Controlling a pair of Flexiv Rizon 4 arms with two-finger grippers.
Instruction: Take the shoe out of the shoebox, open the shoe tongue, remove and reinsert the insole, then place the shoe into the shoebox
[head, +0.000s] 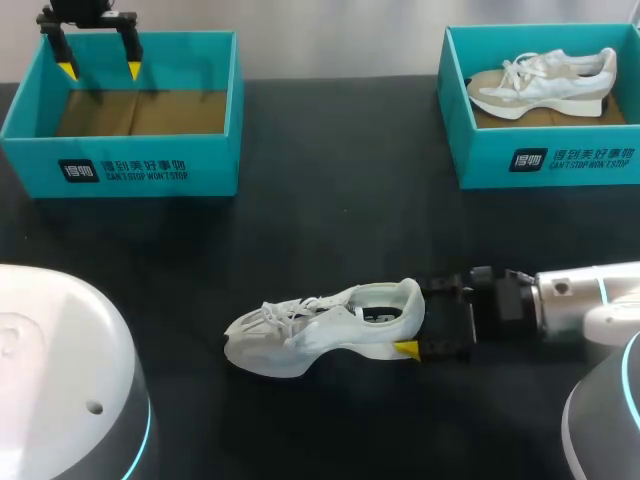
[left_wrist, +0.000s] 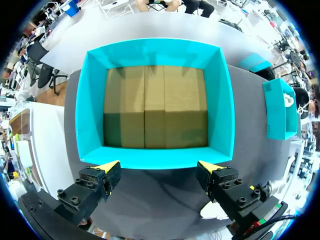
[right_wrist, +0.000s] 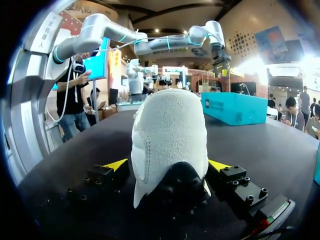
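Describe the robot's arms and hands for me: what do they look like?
The left arm and right arm are smooth white tubes with thin light-blue rings. The left hand and right hand are blocky, black, studded with screws; each has two fingers with bright yellow wedge tips and a small red-and-green mark behind them.

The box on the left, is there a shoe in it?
Empty: the left shoebox shows only its bare brown floor; a shoe lies on the table.
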